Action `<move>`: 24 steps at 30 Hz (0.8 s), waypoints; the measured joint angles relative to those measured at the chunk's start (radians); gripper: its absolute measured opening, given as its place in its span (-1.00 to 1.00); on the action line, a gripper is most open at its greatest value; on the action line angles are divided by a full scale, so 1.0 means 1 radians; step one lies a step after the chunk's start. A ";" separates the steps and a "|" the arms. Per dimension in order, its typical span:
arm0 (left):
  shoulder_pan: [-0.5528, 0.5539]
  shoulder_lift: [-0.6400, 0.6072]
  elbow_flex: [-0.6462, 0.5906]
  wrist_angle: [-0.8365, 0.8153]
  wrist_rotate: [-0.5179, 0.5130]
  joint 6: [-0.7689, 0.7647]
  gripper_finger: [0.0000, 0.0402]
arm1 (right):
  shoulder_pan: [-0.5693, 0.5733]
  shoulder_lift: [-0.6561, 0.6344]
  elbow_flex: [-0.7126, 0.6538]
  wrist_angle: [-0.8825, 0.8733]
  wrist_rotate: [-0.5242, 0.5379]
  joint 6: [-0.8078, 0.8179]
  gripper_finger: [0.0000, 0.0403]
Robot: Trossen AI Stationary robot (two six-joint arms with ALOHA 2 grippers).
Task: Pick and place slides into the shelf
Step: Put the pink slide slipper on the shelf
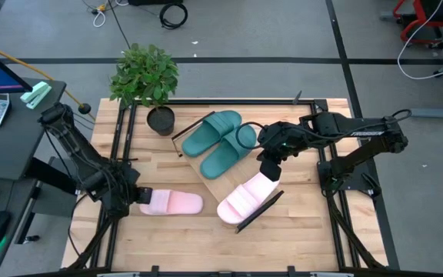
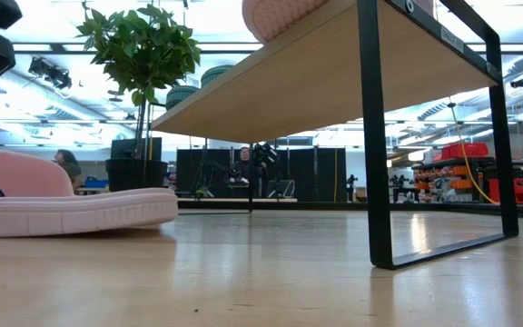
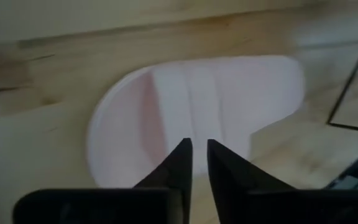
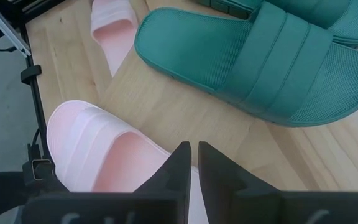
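One pink slide (image 1: 174, 202) lies sole-down on the wooden tabletop, left of the shelf (image 1: 214, 178). My left gripper (image 1: 141, 197) hangs just above its left end (image 3: 197, 106), fingers a narrow gap apart with nothing between them. A second pink slide (image 1: 244, 198) lies on the shelf's near end, and two teal slides (image 1: 223, 145) lie side by side on its far half. My right gripper (image 1: 270, 171) hovers shut over the shelf, above the pink slide (image 4: 98, 155) there.
A potted plant (image 1: 144, 77) stands at the table's far left corner, beside the shelf's far end. The shelf stands raised on thin black end bars (image 2: 375, 136), slantwise across the table. Bare tabletop lies along the near edge (image 1: 206, 246).
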State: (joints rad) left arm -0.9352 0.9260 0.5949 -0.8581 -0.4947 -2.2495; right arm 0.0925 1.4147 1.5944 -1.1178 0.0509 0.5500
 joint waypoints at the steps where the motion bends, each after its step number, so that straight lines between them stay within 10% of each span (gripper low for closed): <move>1: 0.000 0.005 0.000 -0.002 0.014 -0.002 -0.70 | 0.000 0.000 0.000 0.000 0.000 0.002 -0.82; 24: 0.021 0.023 -0.223 0.371 0.026 -0.044 0.24 | 0.000 0.000 0.000 0.036 -0.034 0.035 -0.82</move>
State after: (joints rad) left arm -0.9143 0.9490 0.3723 -0.4870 -0.4683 -2.2939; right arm 0.0925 1.4147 1.5944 -1.0813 0.0170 0.5850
